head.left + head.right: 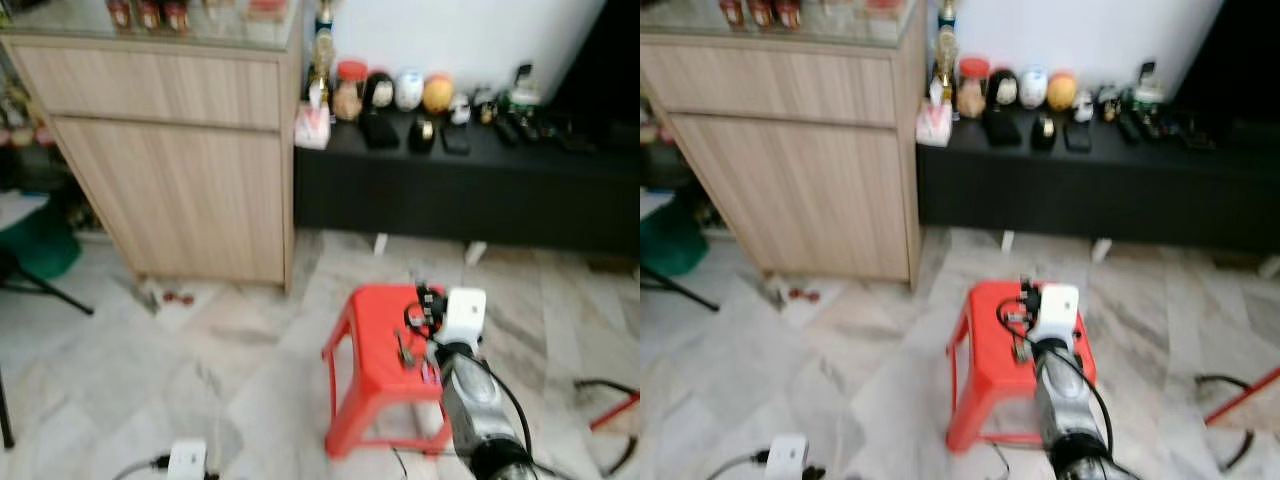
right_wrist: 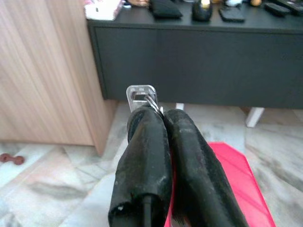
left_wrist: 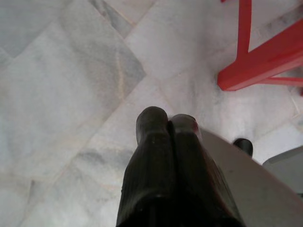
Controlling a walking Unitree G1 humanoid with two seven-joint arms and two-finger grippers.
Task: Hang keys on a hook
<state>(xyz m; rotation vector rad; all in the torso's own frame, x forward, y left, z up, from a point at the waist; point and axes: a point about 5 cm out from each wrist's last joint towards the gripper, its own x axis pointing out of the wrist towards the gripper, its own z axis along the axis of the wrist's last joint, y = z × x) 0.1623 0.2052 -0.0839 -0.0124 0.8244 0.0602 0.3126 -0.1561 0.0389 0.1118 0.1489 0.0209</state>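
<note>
My right gripper (image 1: pixel 428 303) hovers over a red plastic stool (image 1: pixel 372 372), shut on a bunch of keys (image 1: pixel 406 347). The keys stick out from the fingers well above the seat. In the right wrist view a silver key head and ring (image 2: pixel 141 97) poke out past the closed fingertips (image 2: pixel 147 123). My left gripper (image 3: pixel 168 122) hangs low over the marble floor beside a leg of the stool (image 3: pixel 265 61), shut with nothing in it.
A tall wooden cabinet (image 1: pixel 180 170) stands at the back left. To its right runs a low black bench (image 1: pixel 470 190) with jars and small items against a white wall. The white camera housing (image 1: pixel 187 460) with a cable on my left wrist is above the floor.
</note>
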